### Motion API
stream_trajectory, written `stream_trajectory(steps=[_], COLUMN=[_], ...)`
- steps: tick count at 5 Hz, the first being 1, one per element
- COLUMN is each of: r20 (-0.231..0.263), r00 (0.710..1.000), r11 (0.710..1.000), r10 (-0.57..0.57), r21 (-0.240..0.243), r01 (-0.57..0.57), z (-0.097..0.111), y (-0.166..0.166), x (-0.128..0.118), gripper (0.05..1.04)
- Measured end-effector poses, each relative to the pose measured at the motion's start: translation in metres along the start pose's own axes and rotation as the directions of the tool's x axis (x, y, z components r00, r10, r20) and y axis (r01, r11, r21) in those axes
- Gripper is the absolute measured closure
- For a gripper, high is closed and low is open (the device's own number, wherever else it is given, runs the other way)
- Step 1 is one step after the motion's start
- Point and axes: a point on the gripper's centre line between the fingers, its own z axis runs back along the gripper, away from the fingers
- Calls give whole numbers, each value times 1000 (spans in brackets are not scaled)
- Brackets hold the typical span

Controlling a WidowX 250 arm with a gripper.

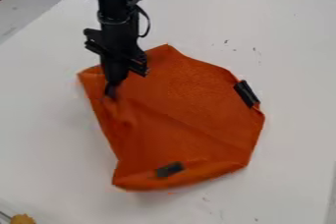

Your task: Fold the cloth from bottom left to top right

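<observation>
Gripper point(111, 91) pointing down, at orange cloth point(190, 105)

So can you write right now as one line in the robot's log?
orange cloth: spread, creased | pincer: at cloth's upper left | dark patches: right edge, near bottom | fold: looks unfinished

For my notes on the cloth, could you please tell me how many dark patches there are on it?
2: one dark patch at the right edge of the orange cloth, another dark patch near its bottom edge. Folds may hide more.
</observation>
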Motion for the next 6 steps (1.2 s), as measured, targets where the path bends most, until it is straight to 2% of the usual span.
stream_trajectory(steps=[1,2,4,5,6], r20=[12,40,36,47,57], r00=[1000,996,994,992,991], r11=[1000,997,993,989,989], r10=[1,77,105,121,121], r21=[-16,-31,-63,-97,-88], r01=[0,-76,-103,-116,-116], z=[-9,-8,0,3,7], y=[-6,-14,-31,-36,-38], x=[16,28,59,68,72], gripper=[997,834,255,77,81])
